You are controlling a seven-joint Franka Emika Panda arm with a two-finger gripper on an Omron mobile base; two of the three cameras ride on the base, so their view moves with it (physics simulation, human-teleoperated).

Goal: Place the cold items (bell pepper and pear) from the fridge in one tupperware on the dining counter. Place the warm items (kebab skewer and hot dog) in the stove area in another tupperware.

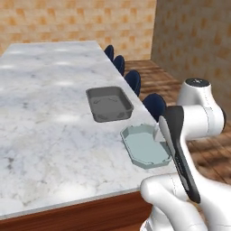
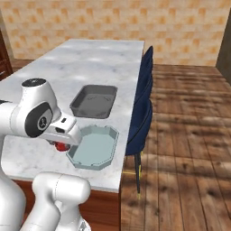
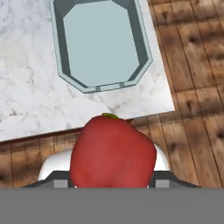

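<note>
My gripper is shut on a red bell pepper, which covers the fingertips in the hand view and shows as a red patch under the hand in the right base view. The pepper hangs over the counter's near edge, just short of a pale blue octagonal tupperware that holds nothing. Beyond it sits a dark grey rectangular tupperware, also with nothing in it. The pear, kebab skewer and hot dog are out of view.
Both containers sit near the right edge of the long marble dining counter. Several dark blue chairs line that edge. Wooden floor lies beyond them, and tiled walls close the room.
</note>
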